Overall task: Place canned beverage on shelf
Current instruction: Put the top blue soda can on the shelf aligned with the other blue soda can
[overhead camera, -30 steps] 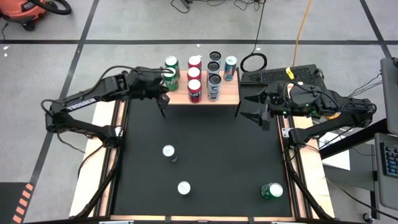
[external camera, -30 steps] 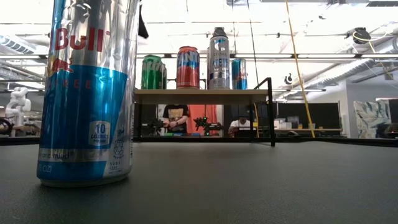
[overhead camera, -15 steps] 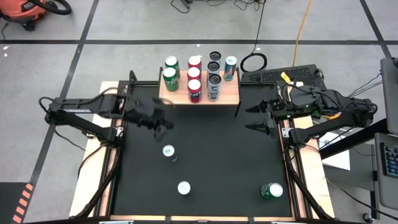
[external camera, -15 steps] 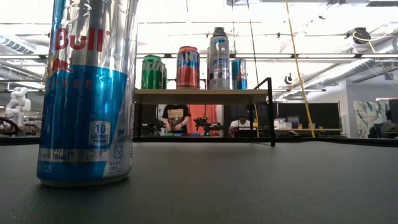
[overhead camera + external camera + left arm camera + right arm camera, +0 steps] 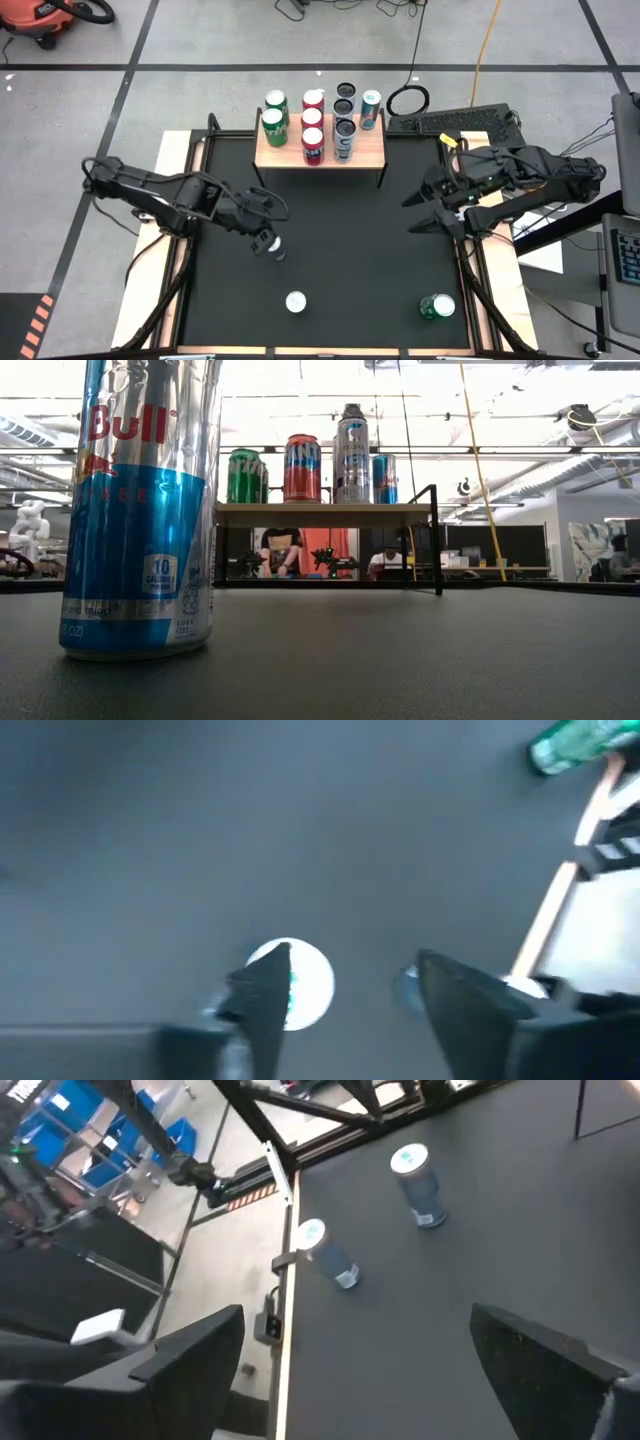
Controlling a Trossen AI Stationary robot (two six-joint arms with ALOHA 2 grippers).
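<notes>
My left gripper [image 5: 262, 240] hangs fingers apart over the upright silver-topped slim can [image 5: 271, 244], lined up to grab it for the light-wood shelf [image 5: 372, 150]; my right gripper [image 5: 424, 208] waits wide open near the table's right edge

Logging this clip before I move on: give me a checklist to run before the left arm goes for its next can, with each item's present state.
1. Left gripper above the upright silver-topped slim can mid-table: ok.
2. Left gripper open wide enough for the can: ok.
3. Can standing upright: ok.
4. Free space on the light-wood shelf on black legs: ok, bare board at its front right.
5. Right gripper clear of the path, open at the table's right edge: ok.
6. Other loose cans, one silver-topped and one green, out of the way: ok.
</notes>
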